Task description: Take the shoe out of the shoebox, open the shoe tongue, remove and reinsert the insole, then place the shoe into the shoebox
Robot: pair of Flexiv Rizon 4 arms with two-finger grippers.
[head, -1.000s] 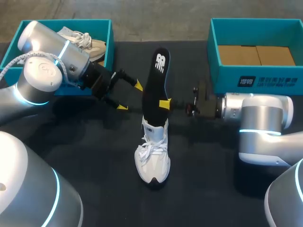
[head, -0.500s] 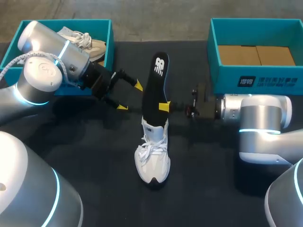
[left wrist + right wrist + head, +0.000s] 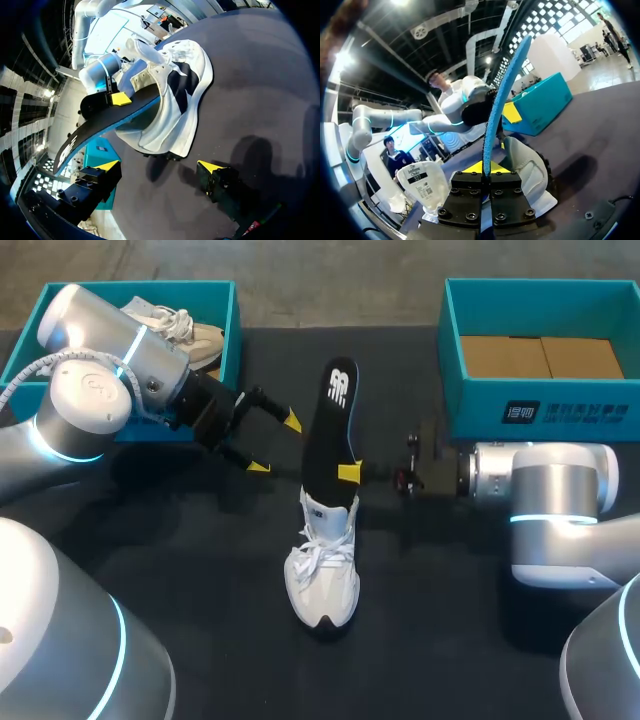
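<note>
Since a second ago the insole [image 3: 333, 420] has slid a little toward 6 o'clock, deeper into the shoe [image 3: 322, 580], and the right gripper [image 3: 341, 473] has gone down with it while the right arm's body has drawn back slightly toward 3 o'clock. The left arm has not moved. In the head view the white shoe stands on the black surface [image 3: 450, 590] between the two shoeboxes, toe at 6 o'clock and heel at 12. The black insole rises out of its collar toward 12 o'clock, on the same long axis as the shoe. The right gripper comes in from 3 o'clock with its fingers clamped on the insole low down, just above the collar; the right wrist view shows the insole edge-on between the two yellow tips. The left gripper [image 3: 275, 444] hangs at about 9 o'clock from the insole, near but apart from it, fingers spread wide and holding nothing. The right arm therefore has the work, and the step in hand looks like the reinsertion. I judge that the insole must be pushed on along that axis toward 6 o'clock, and it may buckle if the shoe tips.
</note>
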